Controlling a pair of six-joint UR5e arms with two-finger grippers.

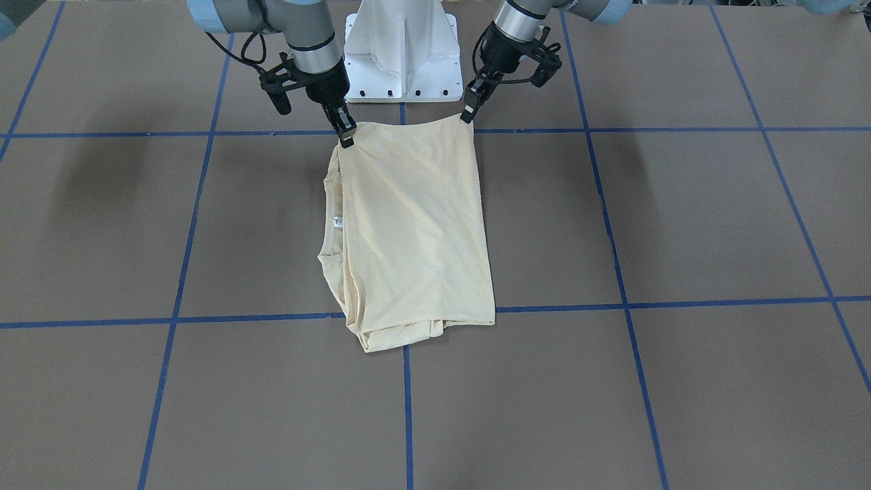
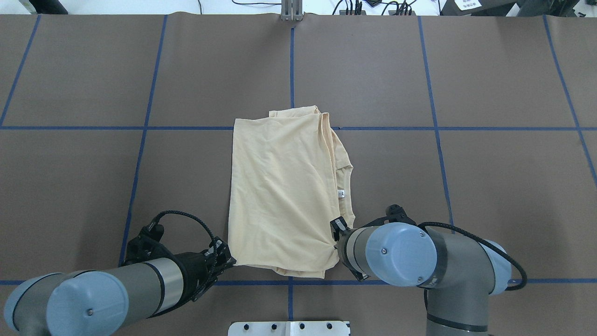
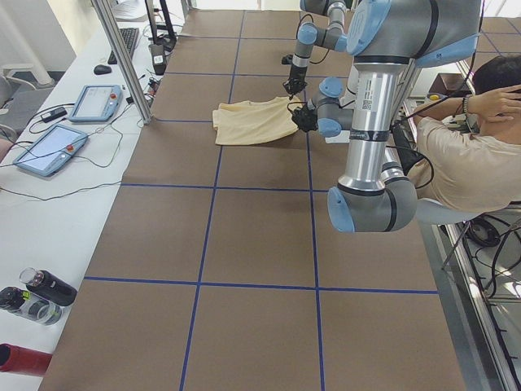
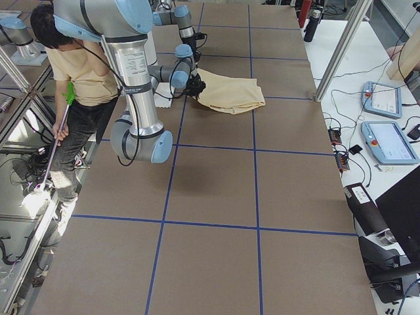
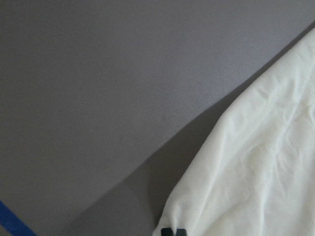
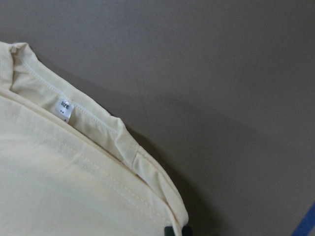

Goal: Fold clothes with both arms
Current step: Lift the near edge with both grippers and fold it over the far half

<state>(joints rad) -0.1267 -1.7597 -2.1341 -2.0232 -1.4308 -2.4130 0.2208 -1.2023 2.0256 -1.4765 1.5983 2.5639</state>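
1. Pinching the near-left corner of the T-shirt [image 2: 280, 186], my left hand [image 2: 228, 261] is pressed together on the cloth, and that corner sits slightly raised off the table [image 2: 443, 196].
2. The shirt lies mid-table, just in front of my base [image 2: 289, 328], already folded lengthwise into a narrow rectangle with no sleeve spread out. I judge the task past halfway, with a crosswise fold and the release left.
3. It looks pale cream, thin and softly creased. The print is hidden, and the ribbed neck [image 6: 39, 91] with its white label [image 2: 341, 192] peeks out along the right edge.
4. My right hand [image 2: 336, 233] pinches the near-right corner.
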